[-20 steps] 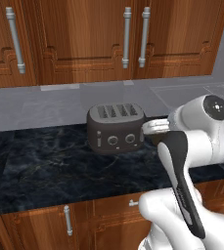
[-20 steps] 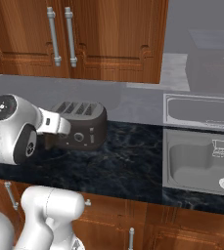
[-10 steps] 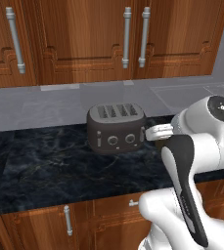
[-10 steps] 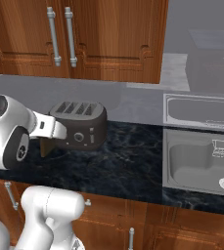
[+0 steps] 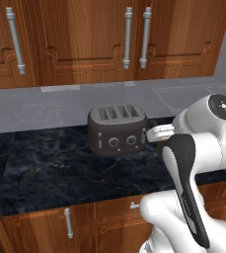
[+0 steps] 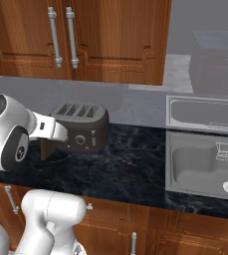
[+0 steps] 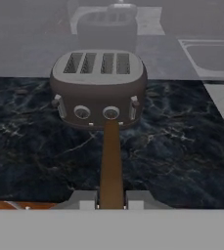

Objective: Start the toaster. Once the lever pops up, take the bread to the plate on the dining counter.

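Gripping the bread by its near edge, my gripper is clenched on the slice, which runs edge-on toward 12 o'clock and ends just before the front of the toaster. In the right base view the slice hangs under the hand at about 8 o'clock of the toaster, above the black counter.

Hazards, as I judge them: the hold takes only a narrow strip of a thin slice, so a quick swing or a jolt from the base could let it pivot or slip out onto the counter. The far end of the slice is close to the toaster's knobs, so turning the wrist before backing off could knock it against the casing and twist it in the jaws. The sink lies at 3 o'clock of the toaster, and a drop on that side would be hard for me to recover.

Compared with a second ago, the toaster sits where it was, the big white joint has swung slightly outward, and the brown slice shows more plainly below the hand
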